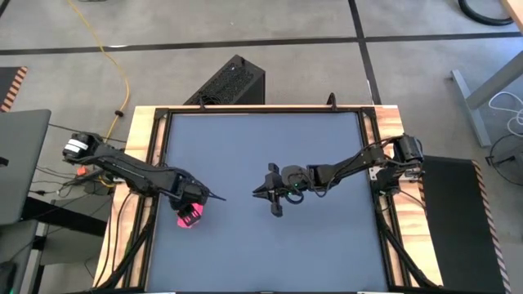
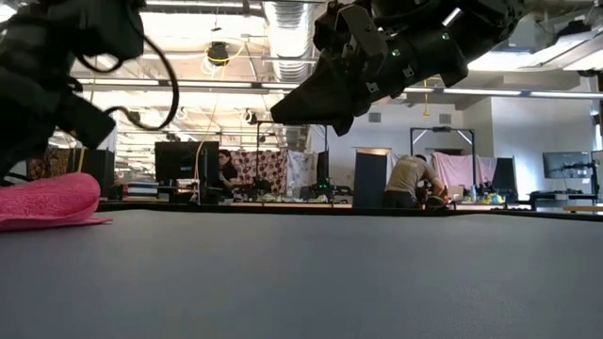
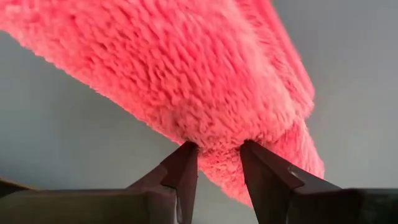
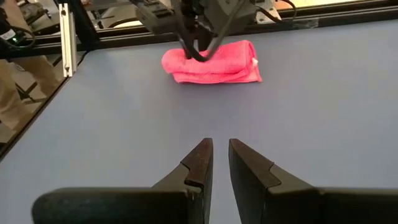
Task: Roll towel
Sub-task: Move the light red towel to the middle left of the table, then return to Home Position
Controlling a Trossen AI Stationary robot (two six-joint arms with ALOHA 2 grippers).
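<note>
While the right hand (image 1: 270, 189) hovers narrowly parted mid-table, the left hand (image 3: 217, 149) pinches the rolled towel (image 3: 186, 68).

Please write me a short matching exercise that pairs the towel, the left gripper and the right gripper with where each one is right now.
Things:
1. towel
2. left gripper
3. right gripper

Places or states:
A. hanging above the bare middle of the table, holding nothing, jaws a narrow gap apart
B. lying bunched in a roll near the table's left edge
C. down at the pink cloth, its fingertips pressed into the pile

Pairs: 1-B, 2-C, 3-A
</note>
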